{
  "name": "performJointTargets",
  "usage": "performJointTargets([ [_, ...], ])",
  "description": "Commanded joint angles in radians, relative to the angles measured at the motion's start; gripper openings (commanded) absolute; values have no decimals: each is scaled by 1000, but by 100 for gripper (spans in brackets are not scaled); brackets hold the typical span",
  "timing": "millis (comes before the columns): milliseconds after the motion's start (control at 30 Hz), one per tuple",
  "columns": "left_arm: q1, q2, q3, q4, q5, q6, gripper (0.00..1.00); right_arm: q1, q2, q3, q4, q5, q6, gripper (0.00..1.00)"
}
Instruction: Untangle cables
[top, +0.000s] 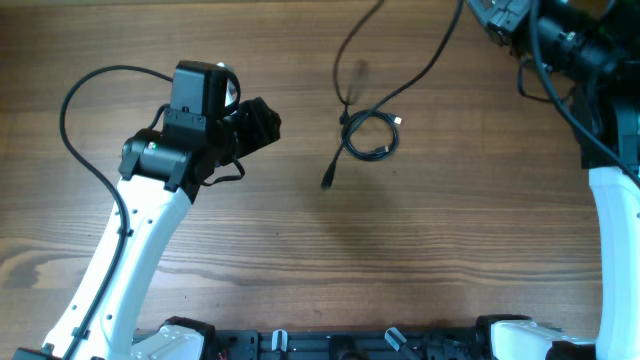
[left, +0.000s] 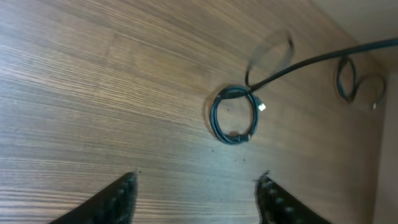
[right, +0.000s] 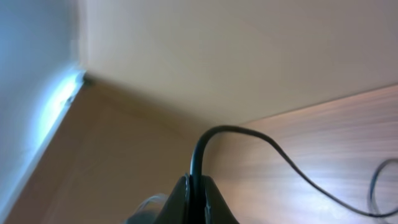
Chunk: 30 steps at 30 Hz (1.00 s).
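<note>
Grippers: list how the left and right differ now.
The left gripper is open and empty; the right gripper is shut on a cable. The left gripper faces the coil on the table; the right gripper faces the wall. Both are black.

From my seat this looks like a robotics lab bench. 2 white robot arms, the left arm (top: 130, 260) and the right arm (top: 615, 240), rise from black mounts (top: 340, 345) along the near edge of a wood-grain table (top: 300, 260). A plain beige wall (right: 217, 50) stands behind it.
</note>
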<state>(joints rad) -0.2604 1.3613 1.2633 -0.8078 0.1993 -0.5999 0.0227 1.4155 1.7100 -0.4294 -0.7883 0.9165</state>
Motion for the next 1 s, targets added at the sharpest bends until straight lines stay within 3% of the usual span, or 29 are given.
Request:
performJointTargets([
  [0, 3, -17, 9, 19, 100, 55, 73, -1, -4, 17, 110, -304, 246, 4],
  [67, 2, -17, 9, 54, 183, 100, 78, 0, -4, 17, 162, -344, 310, 4],
  [267, 2, -17, 9, 109, 223, 65, 87, 0, -4, 17, 293, -420, 444, 4],
  [367, 2, -17, 9, 107, 246, -163, 82, 0, -4, 17, 330, -426, 455, 4],
  [433, 2, -17, 9, 107, 311, -250, 82, 0, -4, 17, 330, -426, 455, 4],
  [533, 2, -17, 9, 80, 385, -312, 75, 0, -4, 17, 332, -425, 455, 4],
  [700, 2, -9, 8, -106, 386, -336, 72, 0, -4, 17, 346, -402, 488, 4],
  [800, 2, 19, 8, -125, 357, -336, 71, 0, -4, 17, 435, -399, 595, 4],
  [967, -14, 63, 8, -74, 357, -321, 70, 0, -4, 17, 778, -398, 890, 4],
])
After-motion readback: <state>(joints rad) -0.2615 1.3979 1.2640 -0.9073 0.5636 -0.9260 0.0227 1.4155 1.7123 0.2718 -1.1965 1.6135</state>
